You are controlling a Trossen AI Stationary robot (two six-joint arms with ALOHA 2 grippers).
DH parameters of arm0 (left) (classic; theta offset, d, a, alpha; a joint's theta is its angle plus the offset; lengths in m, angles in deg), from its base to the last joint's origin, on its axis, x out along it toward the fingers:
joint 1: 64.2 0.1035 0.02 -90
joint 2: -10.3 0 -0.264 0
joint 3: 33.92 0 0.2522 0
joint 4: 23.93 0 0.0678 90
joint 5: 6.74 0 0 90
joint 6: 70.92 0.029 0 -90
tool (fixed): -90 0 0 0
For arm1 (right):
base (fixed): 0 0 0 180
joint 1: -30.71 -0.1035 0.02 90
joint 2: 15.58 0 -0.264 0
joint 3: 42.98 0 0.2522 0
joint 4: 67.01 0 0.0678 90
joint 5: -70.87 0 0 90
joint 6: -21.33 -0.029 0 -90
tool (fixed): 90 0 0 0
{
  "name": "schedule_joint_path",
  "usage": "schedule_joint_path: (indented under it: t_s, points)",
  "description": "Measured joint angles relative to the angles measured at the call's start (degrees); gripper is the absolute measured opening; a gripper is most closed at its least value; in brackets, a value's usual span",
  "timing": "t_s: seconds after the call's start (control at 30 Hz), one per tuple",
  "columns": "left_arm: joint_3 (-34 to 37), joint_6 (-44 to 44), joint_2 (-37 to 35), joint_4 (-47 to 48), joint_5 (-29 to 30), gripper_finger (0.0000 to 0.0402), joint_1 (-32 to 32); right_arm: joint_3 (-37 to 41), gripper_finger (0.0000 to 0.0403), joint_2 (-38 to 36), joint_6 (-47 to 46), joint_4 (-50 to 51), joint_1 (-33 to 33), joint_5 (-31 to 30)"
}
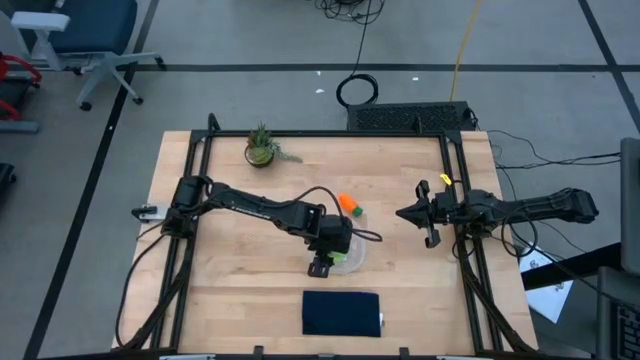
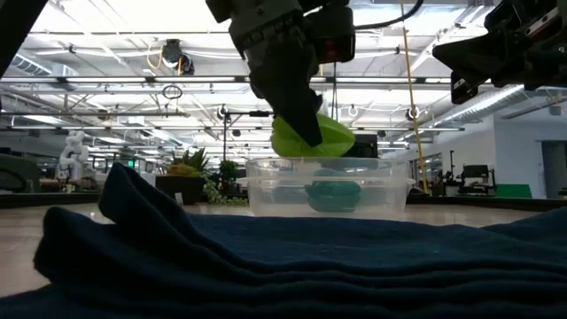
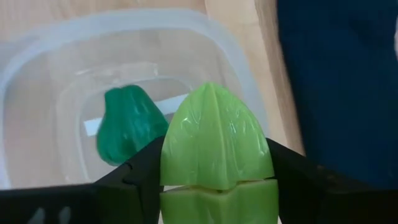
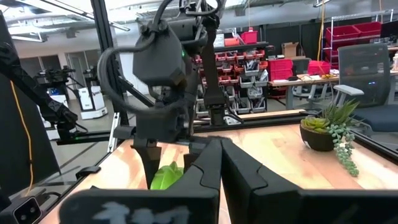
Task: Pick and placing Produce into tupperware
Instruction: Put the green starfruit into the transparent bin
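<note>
My left gripper (image 1: 326,252) (image 2: 306,124) hovers above the tupperware (image 1: 352,258) (image 2: 266,186), a shallow clear container, and is shut on the light-green star fruit (image 2: 319,137) (image 3: 214,143). The dark green lump (image 3: 127,130) (image 2: 334,195) rests on the tupperware's floor. The orange carrot (image 1: 351,206) lies on the table just past the container's far side. My right gripper (image 1: 405,213) (image 4: 216,152) waits, shut, in the air toward the table's right side. My left gripper pinches the star fruit between its two fingers (image 3: 146,168), one on each side edge of its wider lower part (image 3: 180,177). The fingers come from above, slanting down. The fruit is lifted clear, its pointed end (image 3: 211,93) over the tupperware's inside, just above the rim.
A dark navy pad (image 1: 342,312) (image 3: 342,81) lies near the table's near edge, in front of the tupperware. A small potted spiky plant (image 1: 262,148) (image 4: 323,130) stands near the far edge. Bare wood lies between the container and my right arm.
</note>
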State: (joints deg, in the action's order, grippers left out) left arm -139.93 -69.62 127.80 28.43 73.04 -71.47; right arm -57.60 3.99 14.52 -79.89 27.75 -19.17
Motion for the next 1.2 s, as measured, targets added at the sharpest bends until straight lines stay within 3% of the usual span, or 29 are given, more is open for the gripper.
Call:
schedule_joint_path:
  t_s: [0.3,0.53,0.83,1.2]
  points:
    - [-0.02,0.09,0.73,-0.26,0.98,0.0240,-0.14,0.00,0.0000,0.02,0.01,0.43,-0.02,0.10]
    - [-0.02,0.04,0.65,-0.23,0.92,0.0221,-0.10,0.00,0.0000,0.00,0.01,0.83,-0.02,0.10]
    - [1.01,0.04,0.65,-0.52,0.81,0.0244,-0.10,-0.01,0.0000,0.00,0.01,1.51,-0.02,0.10]
    - [4.20,-1.02,0.65,-2.48,1.51,0.0231,-0.36,-0.02,0.0000,0.00,0.01,1.68,-0.02,0.10]
